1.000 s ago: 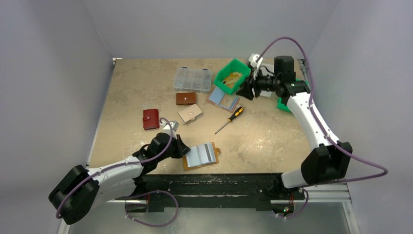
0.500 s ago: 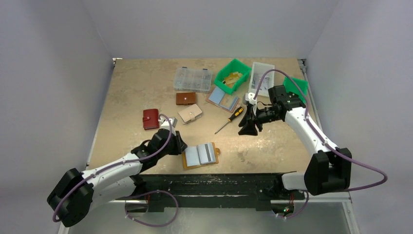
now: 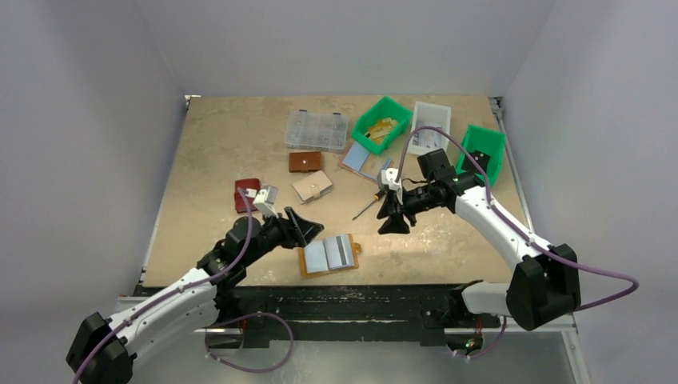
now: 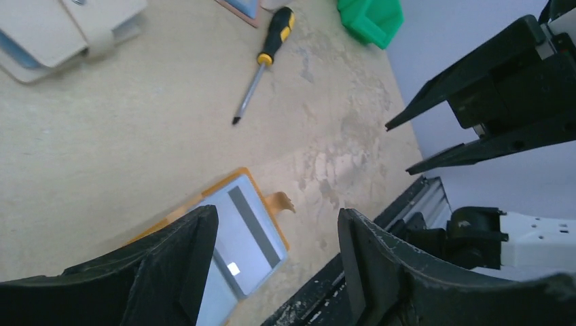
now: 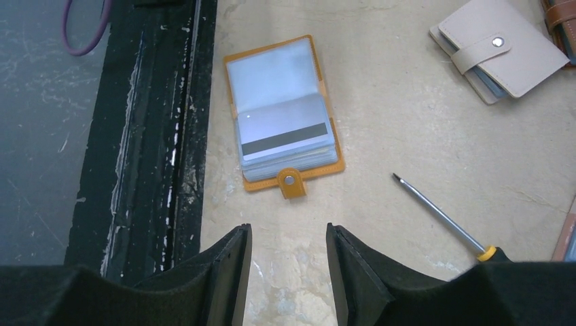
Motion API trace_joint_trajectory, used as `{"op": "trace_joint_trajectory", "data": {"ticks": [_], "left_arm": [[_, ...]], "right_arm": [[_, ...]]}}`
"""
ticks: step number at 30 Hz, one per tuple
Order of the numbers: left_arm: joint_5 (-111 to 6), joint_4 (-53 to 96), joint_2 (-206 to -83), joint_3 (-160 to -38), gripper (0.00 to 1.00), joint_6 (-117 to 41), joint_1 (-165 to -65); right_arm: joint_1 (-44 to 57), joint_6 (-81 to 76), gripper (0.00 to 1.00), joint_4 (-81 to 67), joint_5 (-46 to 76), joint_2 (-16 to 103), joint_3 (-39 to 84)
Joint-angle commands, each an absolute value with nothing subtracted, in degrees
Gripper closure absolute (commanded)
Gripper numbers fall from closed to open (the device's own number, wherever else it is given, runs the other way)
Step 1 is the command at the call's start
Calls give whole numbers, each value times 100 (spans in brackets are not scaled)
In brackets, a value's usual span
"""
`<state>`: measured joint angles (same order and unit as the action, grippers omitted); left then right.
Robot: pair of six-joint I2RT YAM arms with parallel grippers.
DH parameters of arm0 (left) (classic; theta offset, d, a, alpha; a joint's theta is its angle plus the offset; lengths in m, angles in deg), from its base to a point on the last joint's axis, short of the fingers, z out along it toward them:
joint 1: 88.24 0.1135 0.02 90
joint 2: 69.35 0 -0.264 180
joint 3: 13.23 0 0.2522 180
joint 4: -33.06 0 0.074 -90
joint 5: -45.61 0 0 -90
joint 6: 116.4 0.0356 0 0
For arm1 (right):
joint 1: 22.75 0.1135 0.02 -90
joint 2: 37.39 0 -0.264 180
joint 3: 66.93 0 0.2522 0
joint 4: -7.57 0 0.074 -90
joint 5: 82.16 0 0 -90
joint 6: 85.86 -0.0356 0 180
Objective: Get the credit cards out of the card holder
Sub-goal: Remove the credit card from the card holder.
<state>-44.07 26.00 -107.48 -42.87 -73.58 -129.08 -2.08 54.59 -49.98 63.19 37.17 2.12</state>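
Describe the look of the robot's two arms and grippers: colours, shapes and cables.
Both arms have smooth white links, the left arm and the right arm alike, joined by bulky black joints. A purple cable loops loosely along each. The left gripper and right gripper are matte black, each with two wedge-shaped fingers tapering to thin tips.

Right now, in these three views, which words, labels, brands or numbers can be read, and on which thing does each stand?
None can be read in any view.
The credit card in the open card holder: only a dark stripe, no print visible.
The white bin: dark marks inside, too small to read.
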Motion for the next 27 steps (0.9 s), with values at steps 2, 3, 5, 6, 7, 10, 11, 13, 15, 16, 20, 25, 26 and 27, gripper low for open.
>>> {"op": "trace_joint_trajectory", "data": {"ticks": [2,3,5,6,7,10,11,13,15,16,20,25,26,27], "left_arm": [[-5666,4468,-11472,-4002,32,-8307,-12876],[-5765,4620,-11637,-3993,33,-8328,-12876],[-5874,4814,-11927,-3972,34,-8346,-12878],[-5887,4918,-11985,-3922,34,-8338,-12885],[-5875,5031,-11996,-3855,34,-8348,-12884],[-5719,5221,-11940,-3669,35,-8370,-12893],[-5673,5235,-11929,-3644,35,-8351,-12893],[-5623,5237,-11935,-3592,34,-8289,-12895],[-5631,5352,-11989,-3531,34,-8286,-12895],[-5660,5440,-12022,-3477,34,-8327,-12893],[-5770,5837,-12125,-3273,34,-8478,-12895],[-6012,6003,-12208,-3183,34,-8609,-12899],[-6071,6036,-12216,-3181,34,-8626,-12896],[-6112,6050,-12217,-3186,34,-8652,-12894]], "right_arm": [[35,4964,49,-4347,6364,3451,91],[120,4918,49,-4268,6338,3469,62],[259,4864,49,-4056,6231,3532,16],[326,4853,49,-4022,6171,3572,3],[363,4851,49,-3999,6123,3606,-6],[412,4928,49,-3958,6001,3648,-53],[413,4976,49,-3949,5951,3638,-65],[419,5089,49,-3964,5861,3614,-94],[423,5233,49,-4022,5785,3587,-105],[423,5348,49,-4084,5758,3583,-105],[419,5940,48,-4413,5662,3655,-115],[385,6453,48,-5005,5499,3809,-16],[342,6510,48,-5060,5469,3810,-17],[265,6565,48,-5087,5453,3811,-21]]}}
